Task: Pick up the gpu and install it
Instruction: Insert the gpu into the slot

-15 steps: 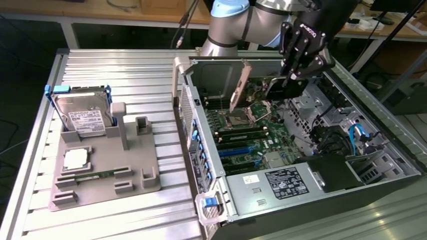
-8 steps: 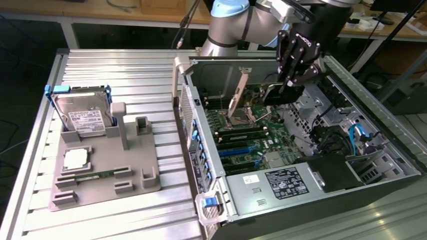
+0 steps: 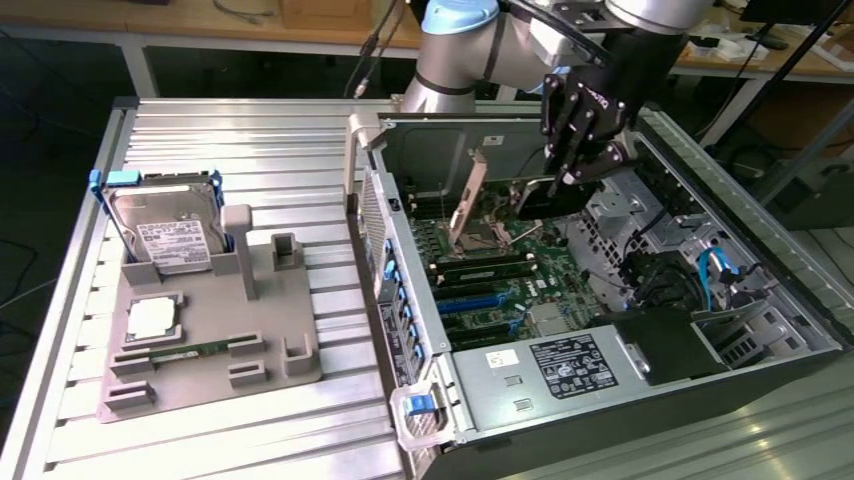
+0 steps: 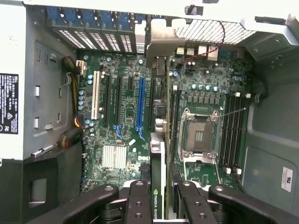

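The tool (image 3: pixel 571 185) hangs inside the open computer case (image 3: pixel 441 150), its fingers (image 4: pixel 138 200) clamped from both sides on the gpu (image 3: pixel 531 200). The wrist view looks straight down the card's thin top edge (image 4: pixel 158 186), where a small green logo shows. The card is held on edge, probably so that its contact edge points at the motherboard (image 4: pixel 121 70) and can meet a slot squarely.

The silvery bracket (image 4: pixel 161 42) leads at the end towards the case's rear slot openings, which suits a card whose bracket must line up with that wall. The gpu sits just beside the CPU socket (image 4: pixel 198 135), between it and the long blue expansion slot (image 4: pixel 140 102). It seems to be apart from the board, not seated, though the gap underneath cannot be seen.

Room is tight. The socket's metal frame and its lever lie close on one side of the card. On the other side of the card, away from the CPU socket, stand upright slots and a finned heat sink (image 4: pixel 114 156). Beyond the CPU socket are memory slots (image 4: pixel 231 130), then the case wall. Above the card the case is open.

Well away from the CPU socket, outside the case, a hard drive (image 3: pixel 167 230) stands in a grey fixture (image 3: pixel 214 330) on the ribbed desk (image 3: pixel 227 140).
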{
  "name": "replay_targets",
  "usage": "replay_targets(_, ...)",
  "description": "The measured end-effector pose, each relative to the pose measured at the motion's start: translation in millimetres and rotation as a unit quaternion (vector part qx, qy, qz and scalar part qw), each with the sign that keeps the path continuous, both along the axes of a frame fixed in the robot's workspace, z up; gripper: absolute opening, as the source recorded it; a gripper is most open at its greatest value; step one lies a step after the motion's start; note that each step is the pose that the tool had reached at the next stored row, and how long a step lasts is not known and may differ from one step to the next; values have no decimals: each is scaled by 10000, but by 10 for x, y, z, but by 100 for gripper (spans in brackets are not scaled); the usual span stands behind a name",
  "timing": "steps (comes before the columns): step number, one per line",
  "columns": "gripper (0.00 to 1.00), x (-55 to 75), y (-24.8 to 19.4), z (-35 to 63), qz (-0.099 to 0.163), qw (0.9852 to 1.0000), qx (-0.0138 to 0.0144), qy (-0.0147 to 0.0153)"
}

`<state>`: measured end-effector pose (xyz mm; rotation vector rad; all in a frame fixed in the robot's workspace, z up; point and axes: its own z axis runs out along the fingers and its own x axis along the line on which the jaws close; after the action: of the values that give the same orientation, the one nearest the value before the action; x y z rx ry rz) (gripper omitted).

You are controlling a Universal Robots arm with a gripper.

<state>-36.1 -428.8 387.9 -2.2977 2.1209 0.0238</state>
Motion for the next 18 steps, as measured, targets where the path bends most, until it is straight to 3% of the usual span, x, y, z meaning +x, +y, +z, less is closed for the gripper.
replay_targets(2, 27, -25, 0, -13, 10, 10000, -1, -36)
replay_targets(5, 27, -81, 0, -35, 16, 9999, 0, -124)
replay_targets(6, 27, -87, -3, -46, 16, 9999, 1, -139)
replay_targets(18, 27, -89, -39, -250, -379, 9992, -6, -153)
